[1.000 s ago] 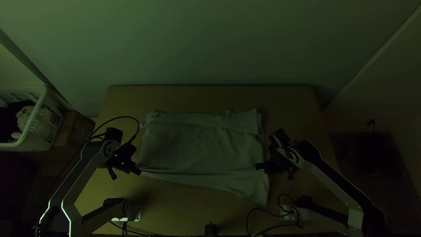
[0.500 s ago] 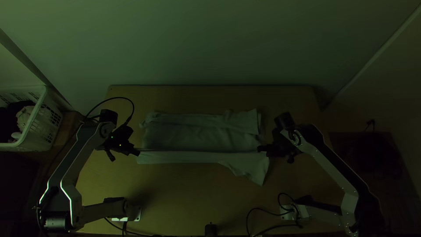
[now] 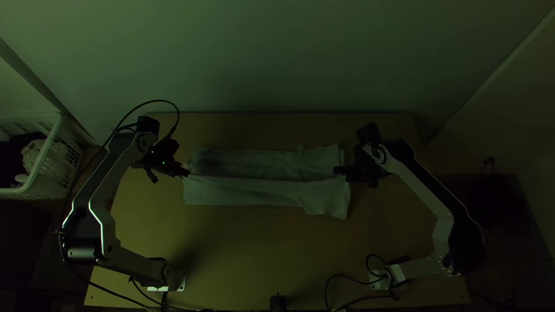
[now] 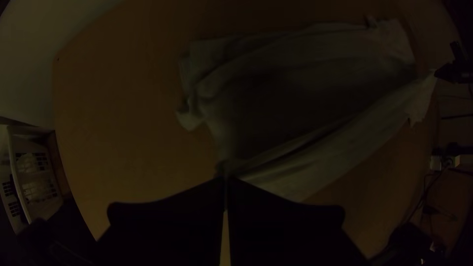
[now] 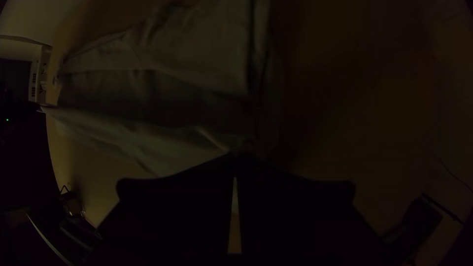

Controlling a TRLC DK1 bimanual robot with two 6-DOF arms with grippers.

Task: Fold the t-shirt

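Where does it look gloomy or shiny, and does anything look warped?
In the top view, dim light, a shadow by the base of the silver-grey left arm, bright glints along its edges; in the left wrist view, the edge of the light wooden table bowed by the fisheye lens; in the right wrist view, the black right gripper almost a silhouette against the pale t-shirt.

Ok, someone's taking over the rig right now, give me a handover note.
Left gripper: jaws shut on one end of the t-shirt's raised edge.
Right gripper: jaws shut on the other end.
T-shirt: across the middle of the table, raised edge stretched between the grippers.
Done: edge gripped and lifted over the rest.
To do: probably lay this fold down, release, smooth, then fold further.
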